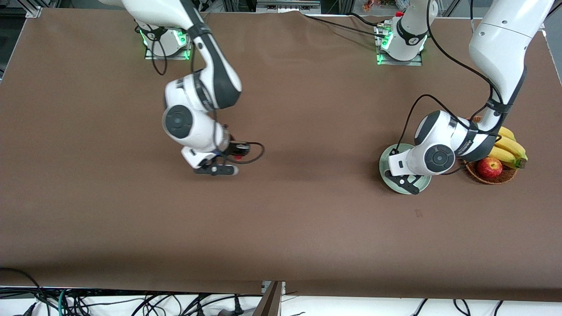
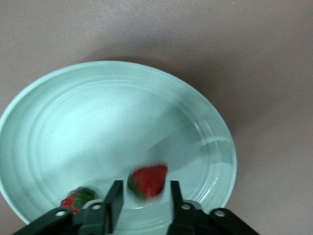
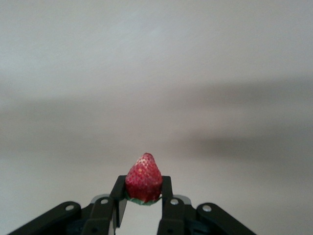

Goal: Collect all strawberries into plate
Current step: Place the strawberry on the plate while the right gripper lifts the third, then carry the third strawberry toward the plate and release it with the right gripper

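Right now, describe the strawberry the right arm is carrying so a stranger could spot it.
Find the right gripper, over bare brown table toward the right arm's end. Pinched between its black fingers is a small red strawberry, pointed tip outward. The other two strawberries are at the pale mint-green plate.

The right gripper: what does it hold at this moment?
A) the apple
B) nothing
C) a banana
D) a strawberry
D: in the right wrist view the right gripper has its fingers closed on a red strawberry with a green cap, over the bare brown table.
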Tool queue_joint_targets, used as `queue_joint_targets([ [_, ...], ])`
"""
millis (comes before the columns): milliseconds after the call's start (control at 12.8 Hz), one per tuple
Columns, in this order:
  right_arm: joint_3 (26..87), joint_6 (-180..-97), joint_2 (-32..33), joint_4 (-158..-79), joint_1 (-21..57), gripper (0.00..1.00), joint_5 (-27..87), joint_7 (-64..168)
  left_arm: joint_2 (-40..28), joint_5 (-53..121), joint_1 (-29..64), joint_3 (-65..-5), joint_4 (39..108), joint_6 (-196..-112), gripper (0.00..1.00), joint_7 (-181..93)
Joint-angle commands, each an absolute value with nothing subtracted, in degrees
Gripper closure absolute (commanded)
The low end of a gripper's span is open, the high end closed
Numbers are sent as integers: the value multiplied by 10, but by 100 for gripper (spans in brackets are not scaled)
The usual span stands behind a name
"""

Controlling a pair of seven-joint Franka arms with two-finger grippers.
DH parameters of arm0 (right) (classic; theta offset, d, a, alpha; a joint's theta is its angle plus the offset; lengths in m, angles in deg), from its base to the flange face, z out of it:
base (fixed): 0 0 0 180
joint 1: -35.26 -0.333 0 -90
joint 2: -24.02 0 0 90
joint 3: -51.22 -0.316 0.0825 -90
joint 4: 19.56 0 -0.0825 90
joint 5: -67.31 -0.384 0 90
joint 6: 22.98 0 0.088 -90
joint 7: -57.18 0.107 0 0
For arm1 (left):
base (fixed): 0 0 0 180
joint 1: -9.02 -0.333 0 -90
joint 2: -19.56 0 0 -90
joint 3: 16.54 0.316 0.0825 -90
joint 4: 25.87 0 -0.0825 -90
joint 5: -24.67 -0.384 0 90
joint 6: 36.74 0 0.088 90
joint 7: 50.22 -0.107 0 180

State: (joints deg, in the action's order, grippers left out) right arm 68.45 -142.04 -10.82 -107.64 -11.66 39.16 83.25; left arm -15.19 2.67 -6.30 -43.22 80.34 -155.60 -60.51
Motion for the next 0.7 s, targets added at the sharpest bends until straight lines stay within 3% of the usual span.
queue_joint_targets([
  [0,630,-1494,-170,-1016,-134,79,381,969,-120,16,-70,-444,811,-1547,0,-614],
  [156,605,-1620,-221,-1002,-173,74,379,1079,-93,20,-68,-448,806,-1522,0,-609],
  [235,591,-1697,-253,-988,-193,63,380,1133,-78,23,-67,-460,805,-1520,0,-607],
  [313,588,-1760,-279,-975,-213,32,380,1184,-66,23,-68,-463,800,-1519,0,-607],
  [391,588,-1793,-287,-972,-225,13,382,1226,-65,25,-68,-467,792,-1519,0,-606],
  [469,589,-1792,-280,-972,-223,1,380,1240,-64,44,-68,-475,788,-1519,0,-605],
  [626,592,-1725,-248,-972,-204,1,381,1237,-65,115,-68,-477,787,-1521,0,-568],
])
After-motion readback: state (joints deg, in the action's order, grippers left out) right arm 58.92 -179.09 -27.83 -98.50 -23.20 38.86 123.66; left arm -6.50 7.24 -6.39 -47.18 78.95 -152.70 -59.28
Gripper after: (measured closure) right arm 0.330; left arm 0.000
